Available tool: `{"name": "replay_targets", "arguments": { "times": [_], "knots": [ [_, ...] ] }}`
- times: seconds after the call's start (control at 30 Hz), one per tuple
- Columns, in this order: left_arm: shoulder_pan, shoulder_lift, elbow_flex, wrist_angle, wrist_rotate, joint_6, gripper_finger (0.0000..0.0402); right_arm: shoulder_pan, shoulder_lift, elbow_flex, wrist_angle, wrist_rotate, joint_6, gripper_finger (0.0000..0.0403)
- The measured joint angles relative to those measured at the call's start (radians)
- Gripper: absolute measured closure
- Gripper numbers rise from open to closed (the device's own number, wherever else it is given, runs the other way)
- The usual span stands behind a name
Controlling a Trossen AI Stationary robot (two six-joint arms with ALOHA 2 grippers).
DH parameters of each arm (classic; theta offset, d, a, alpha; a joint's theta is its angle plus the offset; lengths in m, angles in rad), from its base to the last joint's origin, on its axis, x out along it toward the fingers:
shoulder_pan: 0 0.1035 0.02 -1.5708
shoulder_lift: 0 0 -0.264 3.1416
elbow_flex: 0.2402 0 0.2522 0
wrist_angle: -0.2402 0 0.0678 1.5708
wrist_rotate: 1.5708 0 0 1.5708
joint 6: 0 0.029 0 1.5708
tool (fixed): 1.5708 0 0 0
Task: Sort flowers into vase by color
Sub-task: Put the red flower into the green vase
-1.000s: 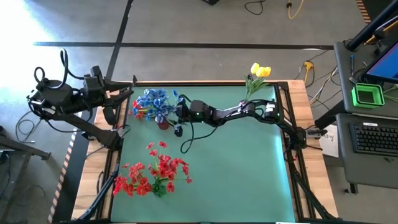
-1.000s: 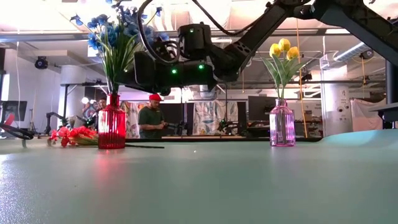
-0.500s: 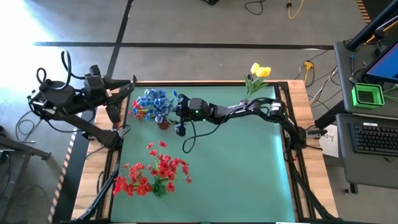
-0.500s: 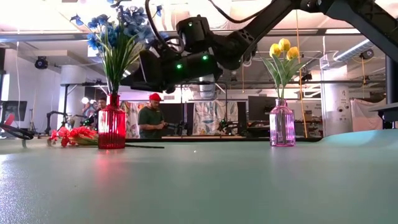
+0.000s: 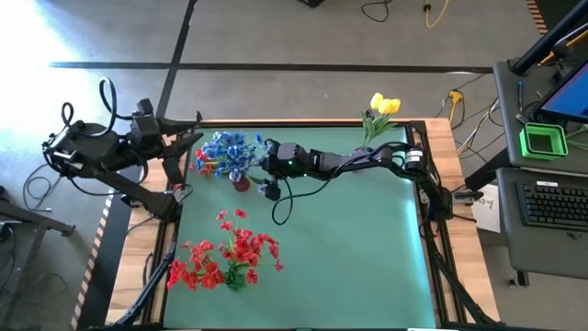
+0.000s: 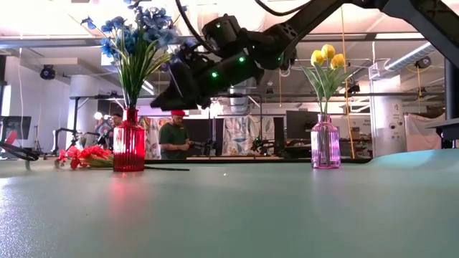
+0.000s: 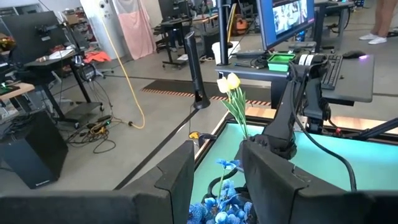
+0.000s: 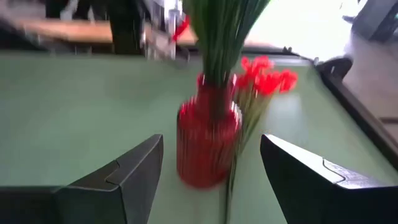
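Worktop (image 5: 349, 257): green mat in a black frame with light wood edges, set on grey concrete floor with dark tape lines.

We note a ribbed red glass vase (image 6: 129, 148) near the far left part of the mat, holding the blue cluster flowers on thin green stems (image 5: 228, 153). A pink clear glass vase (image 6: 325, 150) at the far right corner holds the yellow tulip-like buds (image 5: 384, 104). Red cluster flowers (image 5: 225, 259) lie loose on the mat near the front left, well apart from both vases; in the low view a few show beside the red vase's base.

R gripper (image 5: 268, 188) reaches across the mat and hangs above the worktop just beside the red vase. Wrist view: fingers (image 8: 118, 180) spread wide, nothing between them, red vase seen through the gap. L gripper (image 5: 181, 156) waits off the mat's left edge, near the blue blooms; fingers partly apart in its wrist view, nothing held.

Room: low view shows an open lab w/ ceiling lights, pillars, benches, and a person in a red cap (image 6: 174, 136) standing far behind the worktop. High view: desk at right w/ keyboard (image 5: 555, 204), green bin (image 5: 543, 141), laptop screen; cables on the floor beyond.
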Motion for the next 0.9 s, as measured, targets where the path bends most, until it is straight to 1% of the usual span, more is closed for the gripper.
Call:
{"name": "replay_targets", "arguments": {
  "times": [0.33,0.43,0.5,0.6,0.8,0.9],
  "knots": [
    [0.009,0.011,0.0,0.001,-0.002,-0.009,0.0279,-0.002,-0.07,-0.005,-0.31,0.005,-0.017,0.014],
    [0.01,0.021,0.0,-0.002,-0.002,-0.012,0.0279,-0.004,-0.073,-0.006,-0.363,0.024,-0.01,0.014],
    [0.01,0.026,0.0,-0.006,-0.001,-0.01,0.0279,-0.006,-0.073,-0.012,-0.363,0.036,-0.01,0.014],
    [0.01,0.033,0.0,-0.016,0.0,-0.009,0.0279,-0.015,-0.069,-0.058,-0.298,0.037,-0.003,0.014],
    [0.01,0.032,0.0,-0.023,0.0,-0.008,0.0279,-0.039,-0.062,-0.212,0.036,0.024,0.068,0.0141],
    [0.01,0.026,0.0,-0.022,0.0,-0.004,0.0279,-0.043,-0.063,-0.268,0.128,0.023,0.103,0.0144]
  ]
}}
